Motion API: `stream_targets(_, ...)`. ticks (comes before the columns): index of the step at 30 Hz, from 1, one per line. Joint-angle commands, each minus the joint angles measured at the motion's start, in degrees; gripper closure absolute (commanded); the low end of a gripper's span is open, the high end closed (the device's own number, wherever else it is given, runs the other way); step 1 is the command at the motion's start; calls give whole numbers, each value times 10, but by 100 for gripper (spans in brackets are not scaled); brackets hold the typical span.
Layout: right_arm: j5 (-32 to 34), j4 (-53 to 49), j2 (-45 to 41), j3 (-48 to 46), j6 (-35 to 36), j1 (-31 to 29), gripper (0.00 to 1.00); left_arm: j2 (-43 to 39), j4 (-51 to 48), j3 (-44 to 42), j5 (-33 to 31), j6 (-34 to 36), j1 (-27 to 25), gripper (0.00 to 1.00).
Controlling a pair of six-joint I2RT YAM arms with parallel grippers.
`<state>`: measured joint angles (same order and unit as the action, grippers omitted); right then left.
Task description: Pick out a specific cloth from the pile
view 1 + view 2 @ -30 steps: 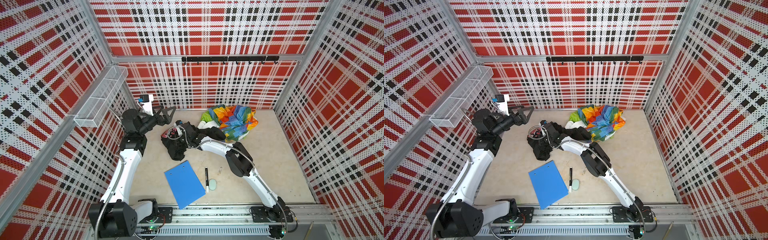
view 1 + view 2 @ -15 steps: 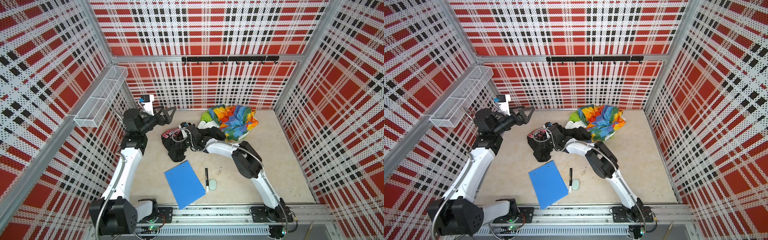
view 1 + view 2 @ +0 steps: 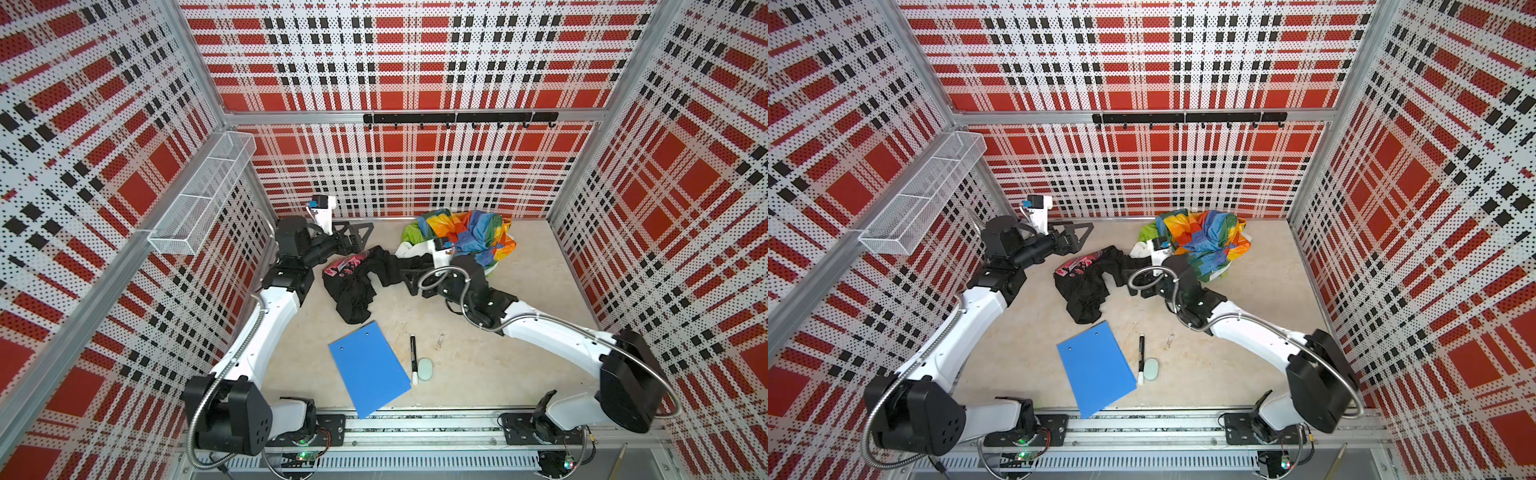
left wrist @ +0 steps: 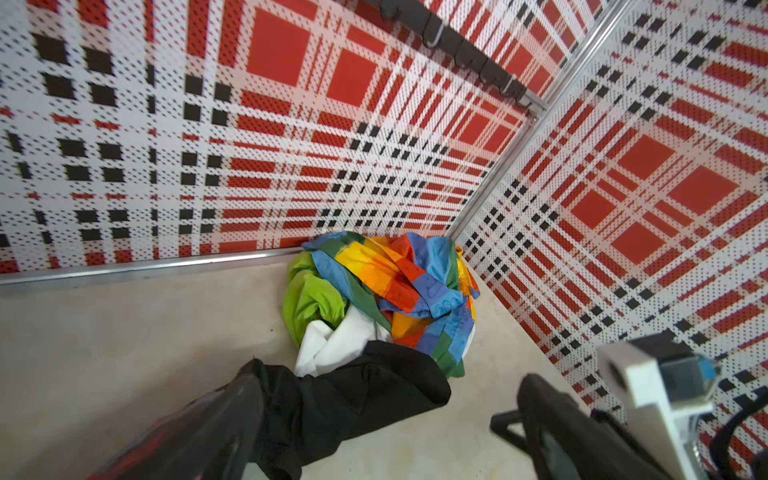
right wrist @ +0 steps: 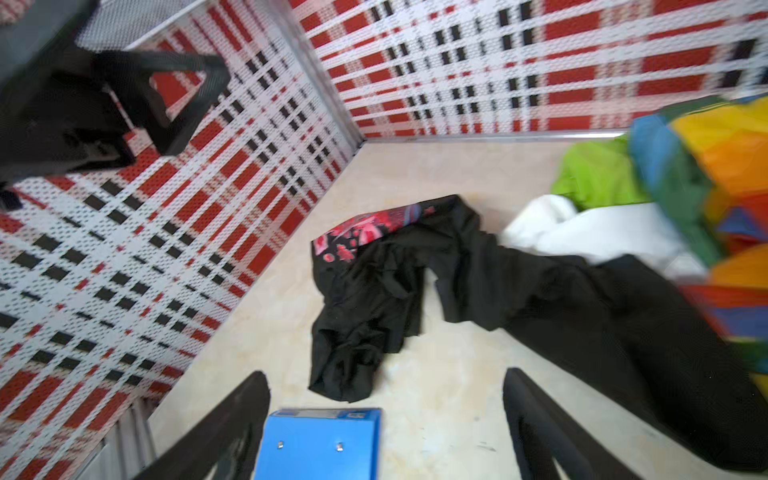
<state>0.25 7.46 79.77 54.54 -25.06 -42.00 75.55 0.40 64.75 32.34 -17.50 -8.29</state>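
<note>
Right tool, jaws wide, hangs over floor beside the cloth edge.

cloth: black, pink-red patch, crumpled on floor; pile: rainbow-white-green heap, touching cloth

Where our four cameras look
From high up, in both top views, we look down on the whole pale beige floor. Our wrist cameras sit low and close; both see the crumpled black cloth.

The cloth is matt black fabric, the clipboard smooth plastic, the basket wire mesh.
</note>
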Motion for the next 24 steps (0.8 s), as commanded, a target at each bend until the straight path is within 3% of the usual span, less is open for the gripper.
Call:
stream_targets(1, 43, -34, -63, -39, 20, 24, 6, 27, -37, 28, -41, 36, -41, 2)
stream_targets(8, 87, -107, -179, -89, 44, 43, 0, 102, -112, 61, -160, 89, -168, 5)
stream_targets(13, 99, -141, -250, -120, 47, 44, 0, 178, -135, 100, -223, 57, -234, 10)
stream_targets(19, 125, -187, -328, -151, 45, 44, 0, 293, -195, 193, -304, -13, -282, 15)
stream_targets(24, 127, -211, -369, -163, 36, 44, 0, 367, -256, 287, -318, -54, -282, 18)
